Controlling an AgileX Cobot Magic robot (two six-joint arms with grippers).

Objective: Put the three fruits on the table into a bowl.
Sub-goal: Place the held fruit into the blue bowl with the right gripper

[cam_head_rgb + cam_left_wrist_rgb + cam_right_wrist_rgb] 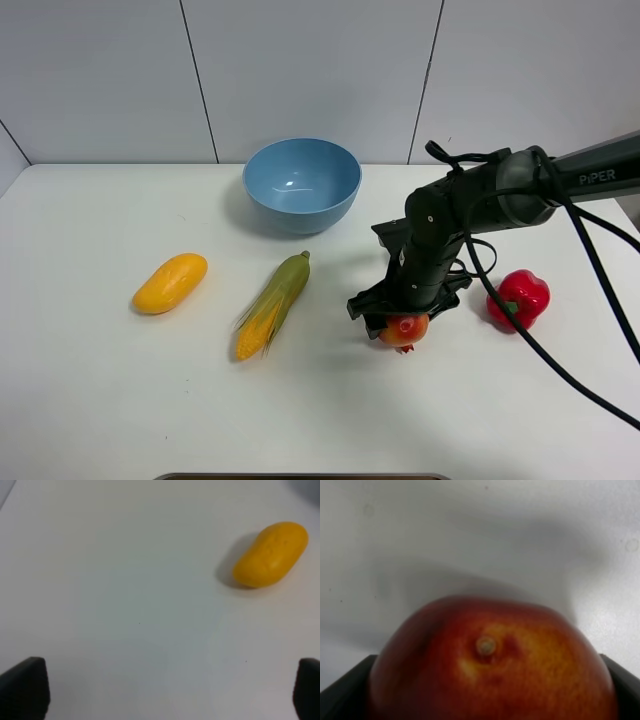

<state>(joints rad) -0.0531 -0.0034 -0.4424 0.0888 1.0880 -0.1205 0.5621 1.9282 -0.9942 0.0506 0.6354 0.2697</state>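
**A:** Where's the pomegranate (pixel 404 330) right now?

**B:** In the right gripper (pixel 402 318), on the right part of the table (pixel 90 400), between the corn cob (pixel 272 304) and the red pepper (pixel 518 298). The jaws are clamped on its sides. In the wrist view the fruit fills the gap, with a dark finger at each edge.

**A:** Is it off the surface?

**B:** Hard to say. From above it looks to be at the tabletop or barely over it, and the close view is too blurred to settle it.

**A:** And the other arm?

**B:** The left gripper (pixel 160 692) is spread wide with nothing in it, over bare table. The mango (pixel 270 555) lies a little way ahead of it.

**A:** What worries you from here?

**B:** The fruit is round and smooth. If the fingers sit off its widest part, it could squirt out on the lift and roll away. The bowl (pixel 302 185) stands further back, towards the wall, so a low carry could clip the rim and shove the bowl or knock the fruit loose. Letting go too high might bounce it back out.

**A:** Anything else?

**B:** I can't find the lime in any view. The cob and the pepper lie close by, and a careless swing could bump either one.
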